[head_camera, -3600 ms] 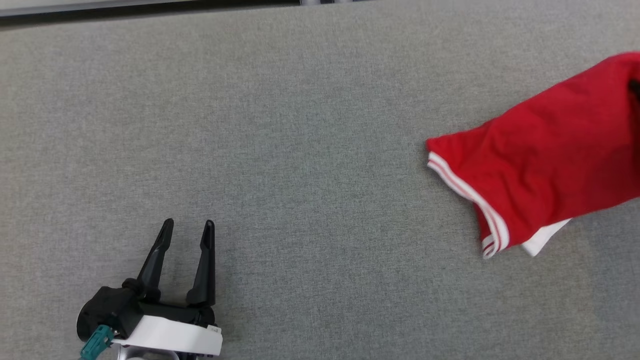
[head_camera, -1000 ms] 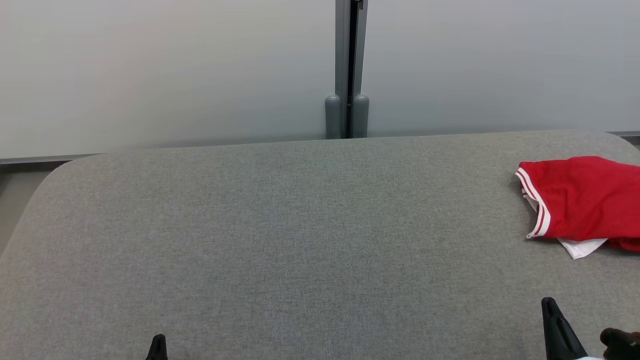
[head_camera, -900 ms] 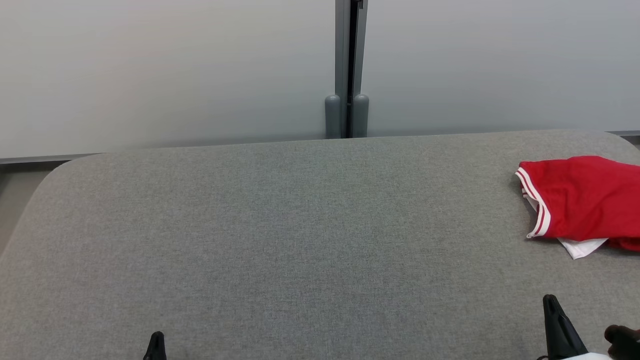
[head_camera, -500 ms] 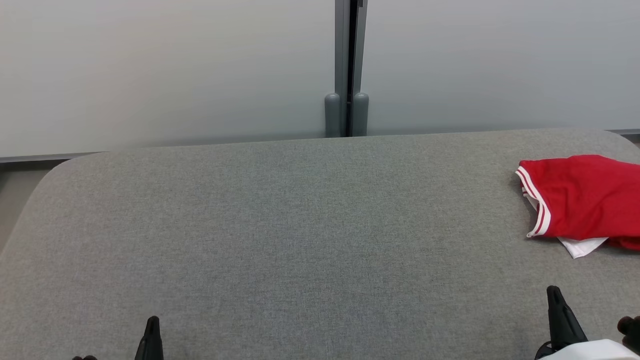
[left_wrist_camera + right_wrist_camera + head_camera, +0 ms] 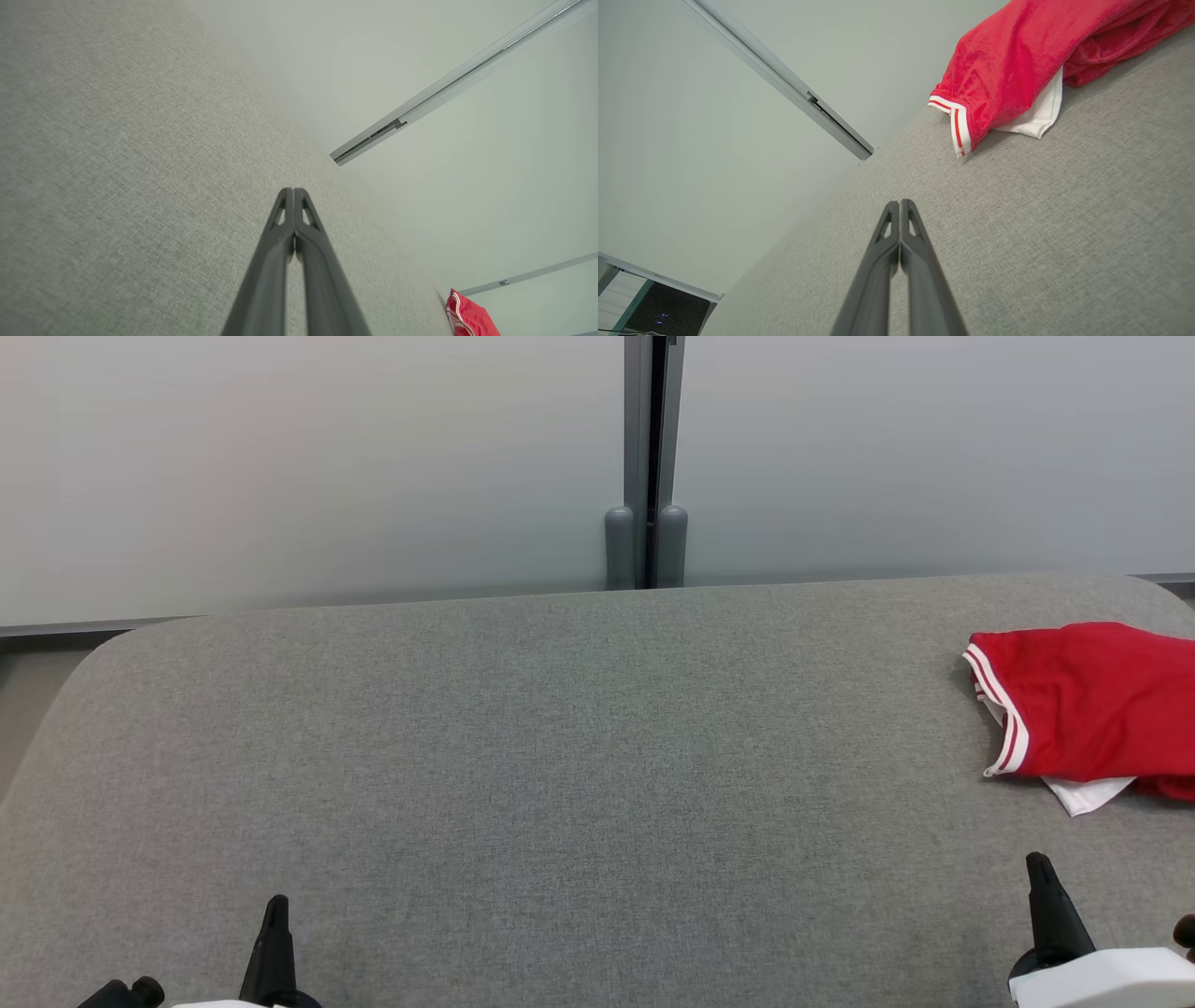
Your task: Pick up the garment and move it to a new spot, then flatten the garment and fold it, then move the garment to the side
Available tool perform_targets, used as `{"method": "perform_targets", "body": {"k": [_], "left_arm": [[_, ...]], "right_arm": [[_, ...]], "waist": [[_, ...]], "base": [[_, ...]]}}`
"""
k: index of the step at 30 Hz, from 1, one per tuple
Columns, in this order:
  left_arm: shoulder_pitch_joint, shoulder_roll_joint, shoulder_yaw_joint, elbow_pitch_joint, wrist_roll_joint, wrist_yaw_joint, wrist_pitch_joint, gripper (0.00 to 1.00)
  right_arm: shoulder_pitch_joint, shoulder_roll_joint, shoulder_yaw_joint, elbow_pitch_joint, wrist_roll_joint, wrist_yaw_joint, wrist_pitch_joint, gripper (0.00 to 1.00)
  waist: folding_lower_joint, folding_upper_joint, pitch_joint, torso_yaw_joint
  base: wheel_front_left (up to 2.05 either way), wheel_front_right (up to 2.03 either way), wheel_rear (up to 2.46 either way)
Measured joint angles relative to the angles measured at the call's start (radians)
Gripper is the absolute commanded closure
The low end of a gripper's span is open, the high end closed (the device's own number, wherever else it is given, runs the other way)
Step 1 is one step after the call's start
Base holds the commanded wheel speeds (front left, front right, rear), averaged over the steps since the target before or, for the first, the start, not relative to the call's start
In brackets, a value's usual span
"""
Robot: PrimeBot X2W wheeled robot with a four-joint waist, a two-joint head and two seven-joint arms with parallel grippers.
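From my remote station I look across a broad grey fabric-covered surface (image 5: pixel 560 756) with rounded far corners, set against a pale partition wall (image 5: pixel 280 467). A grey vertical post (image 5: pixel 646 429) splits the wall into two panels, with two rounded caps (image 5: pixel 620 546) at its foot. A thin rail (image 5: pixel 56 631) runs along the wall's base. The light is soft and even. My right wrist view catches a dark panel (image 5: pixel 668 310) low in one corner

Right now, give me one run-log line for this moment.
garment: right end of grey surface | left tool: shut, empty | right tool: shut, empty
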Motion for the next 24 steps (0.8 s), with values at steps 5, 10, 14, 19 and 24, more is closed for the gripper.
{"method": "perform_targets", "body": {"k": [5,10,14,19,24], "left_arm": [[-0.017,0.001,0.005,0.000,-0.056,-0.006,0.016,1.00],[-0.028,0.002,0.010,-0.001,-0.110,-0.008,0.033,1.00],[-0.040,0.003,0.013,-0.003,-0.139,-0.012,0.042,1.00],[-0.053,0.003,0.018,-0.003,-0.190,-0.016,0.054,1.00],[-0.063,0.004,0.023,-0.004,-0.239,-0.017,0.068,1.00]], "right_arm": [[-0.012,0.002,-0.005,0.000,0.065,0.000,0.018,1.00],[-0.024,0.003,-0.010,0.001,0.127,0.000,0.031,1.00],[-0.030,0.004,-0.012,0.001,0.163,0.000,0.040,1.00],[-0.041,0.006,-0.017,0.001,0.221,0.000,0.055,1.00],[-0.050,0.008,-0.022,0.001,0.274,0.000,0.070,1.00]], "waist": [[0.0000,0.0000,0.002,0.000],[0.0000,0.0000,0.003,-0.001],[0.0000,0.0000,0.004,-0.001],[0.0000,0.0000,0.006,-0.001],[0.0000,0.0000,0.008,-0.002]], "base": [[0.00,0.00,0.00],[0.00,0.00,0.00],[0.00,0.00,0.00],[0.00,0.00,0.00],[0.00,0.00,0.00]]}}
